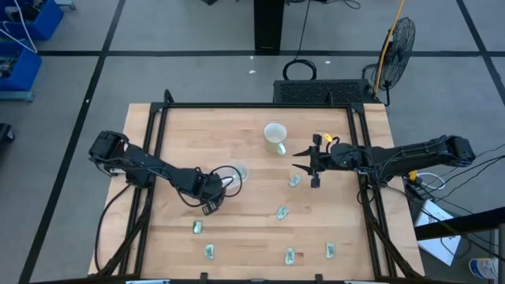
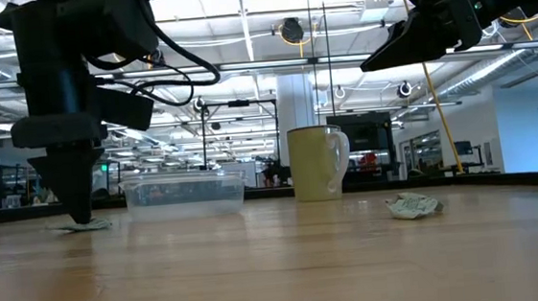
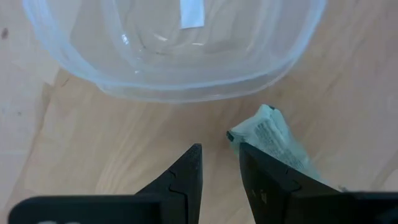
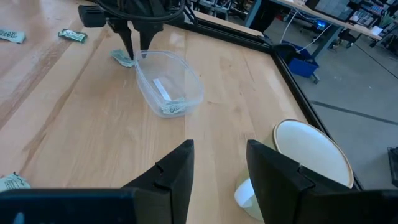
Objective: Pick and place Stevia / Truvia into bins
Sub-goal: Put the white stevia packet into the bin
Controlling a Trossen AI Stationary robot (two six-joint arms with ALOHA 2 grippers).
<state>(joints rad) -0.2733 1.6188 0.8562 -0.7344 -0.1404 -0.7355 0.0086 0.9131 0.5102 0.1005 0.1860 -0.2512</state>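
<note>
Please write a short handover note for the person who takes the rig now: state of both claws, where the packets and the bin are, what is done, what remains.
Left claw: low at the table beside the clear bin, part open, empty; one packet lies just outside its fingers, not gripped.
Right claw: raised, open, empty, near the white mug.
Done: at least one packet in the bin.
Left: the packet at the left claw, plus six loose on the table, e.g..
</note>
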